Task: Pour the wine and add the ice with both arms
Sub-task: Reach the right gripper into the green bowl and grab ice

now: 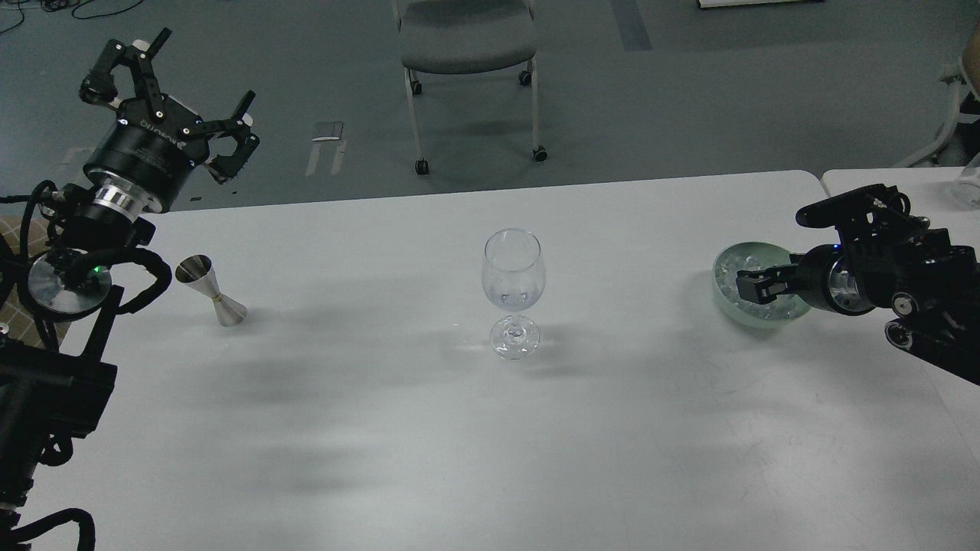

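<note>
A white tabletop [383,428] is seen from above. A clear wine glass [514,291] stands upright at its centre and appears empty, though a little liquid at the bottom cannot be ruled out. To the left, a steel jigger [210,291] is left standing, with the left tool [187,96] raised above it, fingers spread and holding nothing. At the right, the right tool [754,287] is lowered into a pale green bowl [727,264] of ice [746,264]; its grip cannot be told. Both pouring and icing seemingly remain undone.
</note>
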